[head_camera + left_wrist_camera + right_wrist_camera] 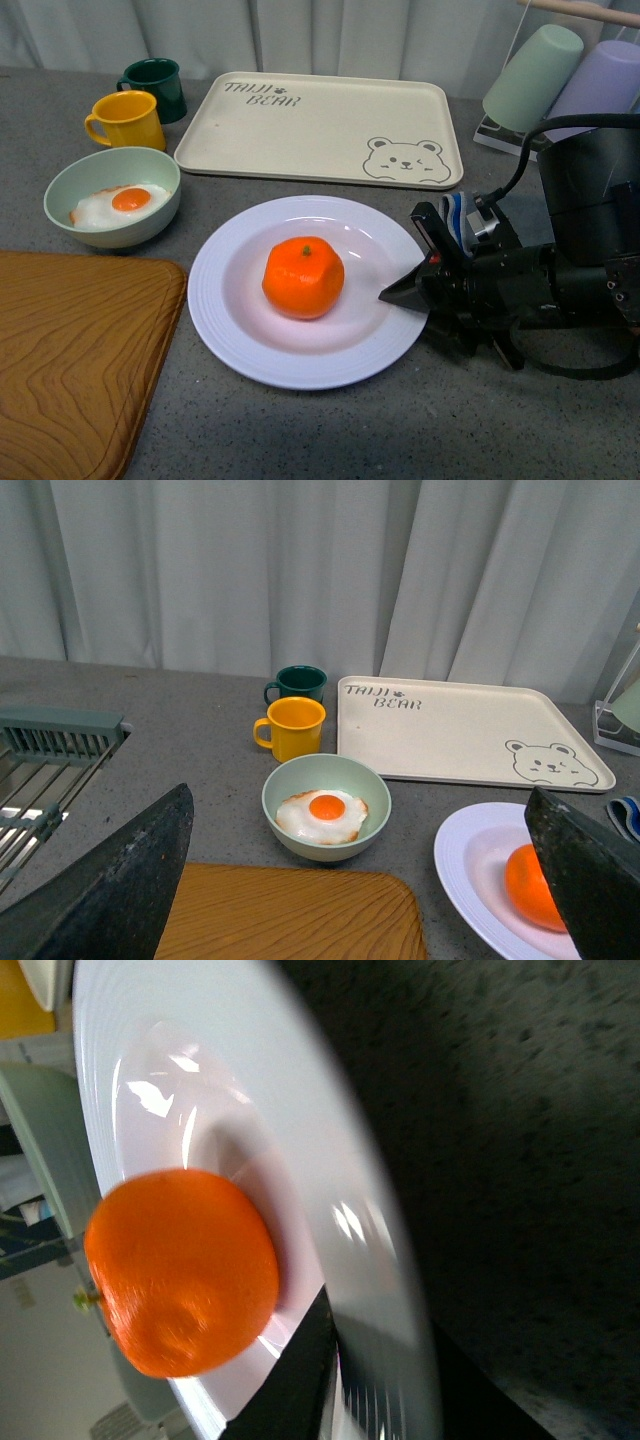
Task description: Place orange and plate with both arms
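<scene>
dimpled orange [303,278] sits on ridged round plate [228,300]; left tool [358,798] open, right tool [403,256] closing on the plate rim.

Glossy smooth white plate [240,330], shiny dimpled skin on the orange [303,278], wood-grain board [70,360], matt speckled grey stone-look counter [400,430].

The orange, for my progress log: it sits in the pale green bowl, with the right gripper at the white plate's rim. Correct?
No: the front view shows the orange on the white plate, not the bowl; the right gripper is at its rim.
</scene>
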`<state>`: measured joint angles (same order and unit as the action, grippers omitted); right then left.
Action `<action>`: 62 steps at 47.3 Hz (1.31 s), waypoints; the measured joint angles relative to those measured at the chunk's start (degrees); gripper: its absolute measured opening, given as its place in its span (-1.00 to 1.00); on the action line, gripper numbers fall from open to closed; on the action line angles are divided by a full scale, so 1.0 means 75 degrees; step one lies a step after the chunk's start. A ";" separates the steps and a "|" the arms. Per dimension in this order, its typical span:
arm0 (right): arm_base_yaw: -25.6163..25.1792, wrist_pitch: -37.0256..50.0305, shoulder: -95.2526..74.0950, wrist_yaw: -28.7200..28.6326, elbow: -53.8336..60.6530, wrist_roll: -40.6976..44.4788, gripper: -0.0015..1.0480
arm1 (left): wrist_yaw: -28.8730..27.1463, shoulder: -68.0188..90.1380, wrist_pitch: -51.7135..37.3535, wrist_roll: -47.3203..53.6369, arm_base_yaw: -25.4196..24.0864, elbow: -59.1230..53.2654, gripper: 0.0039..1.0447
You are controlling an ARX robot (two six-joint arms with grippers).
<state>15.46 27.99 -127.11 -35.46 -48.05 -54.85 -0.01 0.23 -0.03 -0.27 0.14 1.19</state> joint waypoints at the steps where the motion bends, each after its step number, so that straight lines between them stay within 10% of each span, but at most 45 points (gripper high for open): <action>1: -0.0003 0.0003 0.0000 -0.0058 -0.0003 -0.0017 -0.78 | 0.0000 0.0000 0.0000 0.0000 0.0000 0.0000 0.88; 34: -0.0117 0.1594 0.0455 -0.0192 -0.0149 0.0326 -0.93 | 0.0000 0.0000 0.0000 0.0000 0.0000 0.0000 0.88; 62: -0.0393 -0.0659 -0.2087 0.0274 -0.5202 -0.0679 -0.93 | 0.0000 0.0000 0.0000 0.0003 0.0000 0.0000 0.88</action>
<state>12.51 23.05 -142.76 -33.41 -87.07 -59.94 -0.01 0.23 -0.03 -0.25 0.14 1.19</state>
